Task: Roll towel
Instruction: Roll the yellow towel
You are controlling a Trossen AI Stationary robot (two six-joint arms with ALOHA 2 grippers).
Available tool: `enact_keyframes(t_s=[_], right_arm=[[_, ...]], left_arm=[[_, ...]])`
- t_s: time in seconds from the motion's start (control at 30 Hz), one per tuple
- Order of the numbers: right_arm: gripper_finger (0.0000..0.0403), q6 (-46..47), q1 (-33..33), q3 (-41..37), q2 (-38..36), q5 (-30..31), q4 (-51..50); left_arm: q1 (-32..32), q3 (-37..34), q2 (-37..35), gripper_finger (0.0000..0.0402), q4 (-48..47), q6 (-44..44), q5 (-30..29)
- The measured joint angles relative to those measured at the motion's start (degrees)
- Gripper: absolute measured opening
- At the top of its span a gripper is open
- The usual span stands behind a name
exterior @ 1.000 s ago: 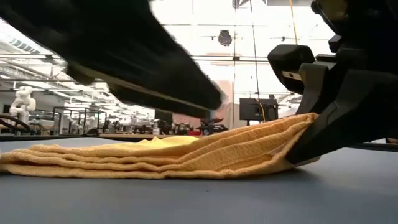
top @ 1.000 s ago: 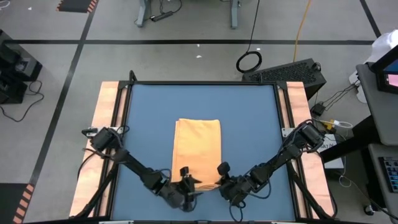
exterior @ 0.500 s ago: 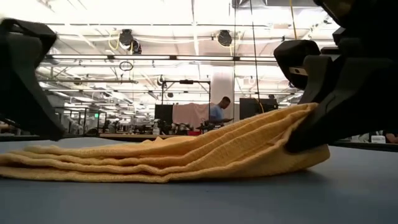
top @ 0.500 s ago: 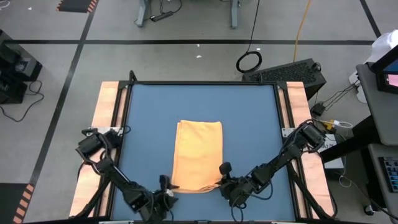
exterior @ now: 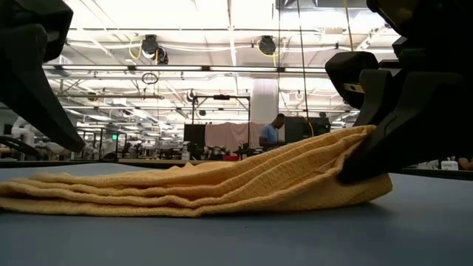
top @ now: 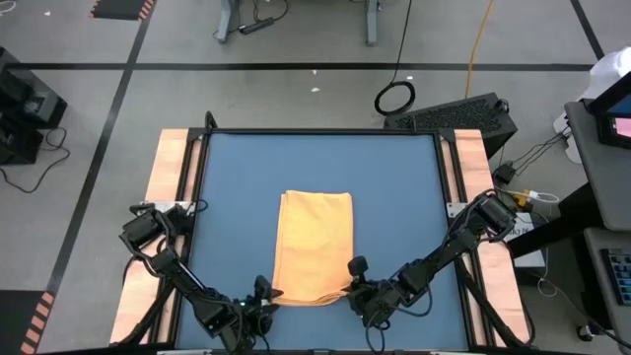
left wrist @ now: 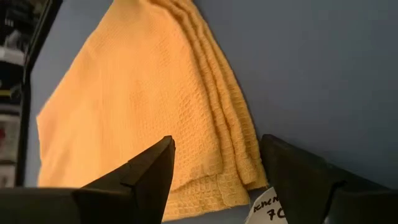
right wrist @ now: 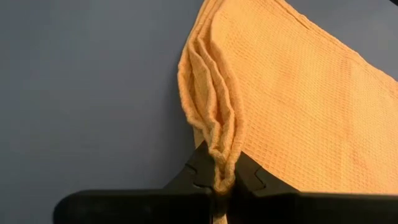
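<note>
- I see the towel (top: 314, 247) folded in layers mid-worktop (top: 237, 177), lying long from the far side toward the near edge.
- My right end effector (right wrist: 217, 183) is clamped on the towel's near right corner, lifting it off the worktop.
- My left end effector (left wrist: 217, 180) stands open just off the near left corner, gripping nothing.
- A white tag (left wrist: 264, 208) shows near that corner.

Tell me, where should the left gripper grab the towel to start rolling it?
Probably the free near corner of the towel, approached from the near edge. The right gripper already pinches the other near corner, lifting it, and the open left gripper waits just off that edge.
</note>
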Motion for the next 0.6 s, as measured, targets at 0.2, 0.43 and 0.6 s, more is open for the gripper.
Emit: enact_keyframes(t_s=[0.2, 0.43, 0.6], right_arm=[[0.0002, 1.12, 0.00, 0.00, 0.00, 0.01, 0.01], [0.0002, 1.33, 0.00, 0.00, 0.00, 0.00, 0.05], [0.0002, 1.32, 0.09, 0.00, 0.00, -0.24, 0.00]], left_arm=[[2.35, 0.13, -0.17, 0.0212, -0.95, 2.83, 4.43], [5.48, 0.11, -0.09, 0.0119, -1.73, 2.85, 10.03], [6.86, 0.07, -0.45, 0.0054, -1.75, 2.48, 13.63]])
